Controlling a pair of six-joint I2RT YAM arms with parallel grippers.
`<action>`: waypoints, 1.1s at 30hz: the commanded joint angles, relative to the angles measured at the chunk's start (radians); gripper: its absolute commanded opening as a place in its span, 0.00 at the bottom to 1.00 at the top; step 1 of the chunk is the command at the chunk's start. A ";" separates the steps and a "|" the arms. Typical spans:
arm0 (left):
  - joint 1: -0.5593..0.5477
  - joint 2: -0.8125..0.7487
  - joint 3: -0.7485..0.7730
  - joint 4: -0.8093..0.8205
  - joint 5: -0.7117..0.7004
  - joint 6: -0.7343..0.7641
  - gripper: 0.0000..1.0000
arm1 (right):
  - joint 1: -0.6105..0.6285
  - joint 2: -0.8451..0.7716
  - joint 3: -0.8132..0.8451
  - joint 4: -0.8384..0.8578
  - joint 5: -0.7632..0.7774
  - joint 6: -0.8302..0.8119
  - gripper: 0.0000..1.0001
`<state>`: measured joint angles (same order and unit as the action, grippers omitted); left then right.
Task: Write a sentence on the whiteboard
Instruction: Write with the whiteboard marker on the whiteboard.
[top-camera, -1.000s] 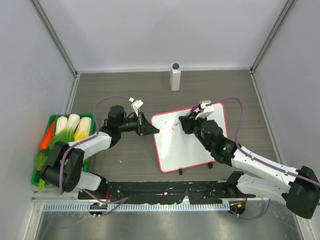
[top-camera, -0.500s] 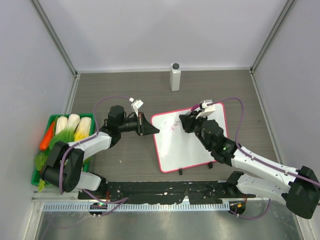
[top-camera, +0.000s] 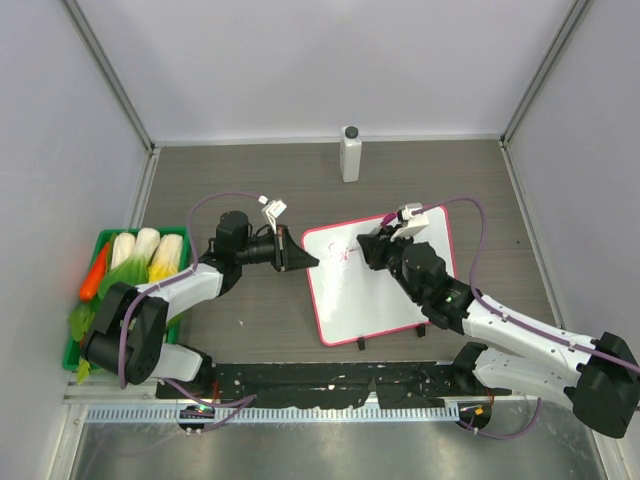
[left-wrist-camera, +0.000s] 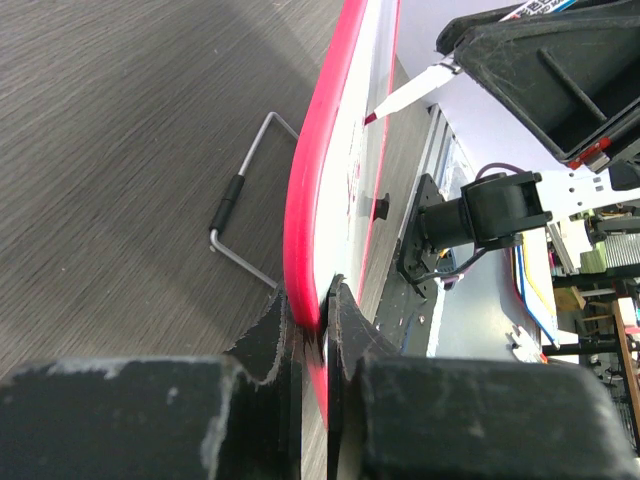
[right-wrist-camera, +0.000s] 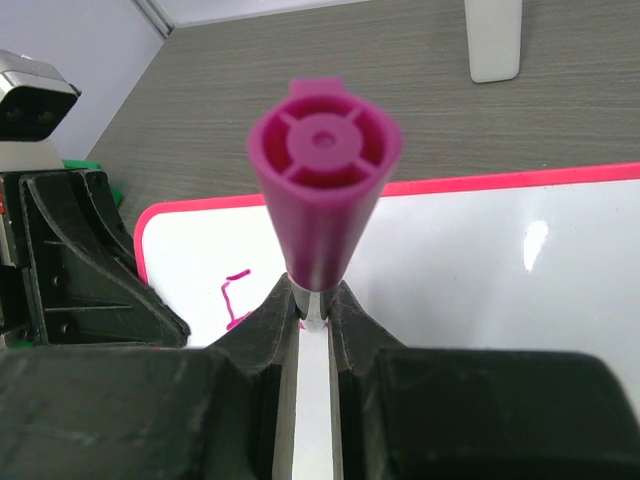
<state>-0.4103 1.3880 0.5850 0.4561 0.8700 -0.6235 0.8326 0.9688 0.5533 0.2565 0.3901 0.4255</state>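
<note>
Finds the whiteboard (top-camera: 370, 300) propped up at a slant on the table (top-camera: 250, 180), just toward 4 o'clock of its middle. Pinches the board's pink frame at 10 o'clock with the left gripper (left-wrist-camera: 308, 322), jaws closed tight on the edge. Grips a magenta marker (right-wrist-camera: 322, 180) in the right gripper (right-wrist-camera: 312, 310), jaws clamped on the barrel, tip down toward the board's 11 o'clock. Shows a few strokes of pink handwriting (right-wrist-camera: 234, 298) there, perhaps a first word only, too small to read. Has a white bottle (top-camera: 350, 153) at 12 o'clock and a green vegetable tray (top-camera: 103, 237) at 9 o'clock.
</note>
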 joint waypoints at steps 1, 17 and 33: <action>-0.024 0.009 -0.010 -0.076 -0.078 0.165 0.00 | -0.001 -0.016 -0.029 -0.046 0.000 0.019 0.01; -0.025 0.011 -0.011 -0.076 -0.078 0.165 0.00 | -0.001 -0.036 -0.036 -0.071 0.004 0.013 0.01; -0.025 0.014 -0.008 -0.079 -0.078 0.168 0.00 | -0.003 -0.007 0.011 -0.095 0.046 -0.004 0.01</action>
<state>-0.4103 1.3880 0.5850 0.4519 0.8650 -0.6239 0.8337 0.9401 0.5259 0.2218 0.3721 0.4507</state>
